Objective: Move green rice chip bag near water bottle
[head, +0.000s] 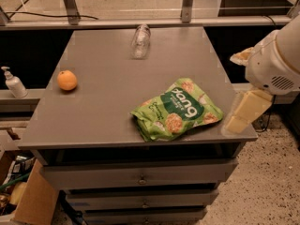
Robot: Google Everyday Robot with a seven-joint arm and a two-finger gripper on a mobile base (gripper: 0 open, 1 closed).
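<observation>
The green rice chip bag (178, 110) lies flat near the front right corner of the grey table (103, 116). The water bottle (140, 41) lies on its side at the table's far edge, near the middle, well apart from the bag. My gripper (240, 84) is at the right edge of the table, just right of the bag and not touching it. Its two cream fingers (246, 109) stand wide apart with nothing between them.
An orange (67, 80) sits on the left part of the table. A white pump-top dispenser bottle (13, 83) stands on a ledge to the left. Drawers (140, 177) are below the tabletop, a cardboard box (33, 200) on the floor at the left. Metal railings run behind.
</observation>
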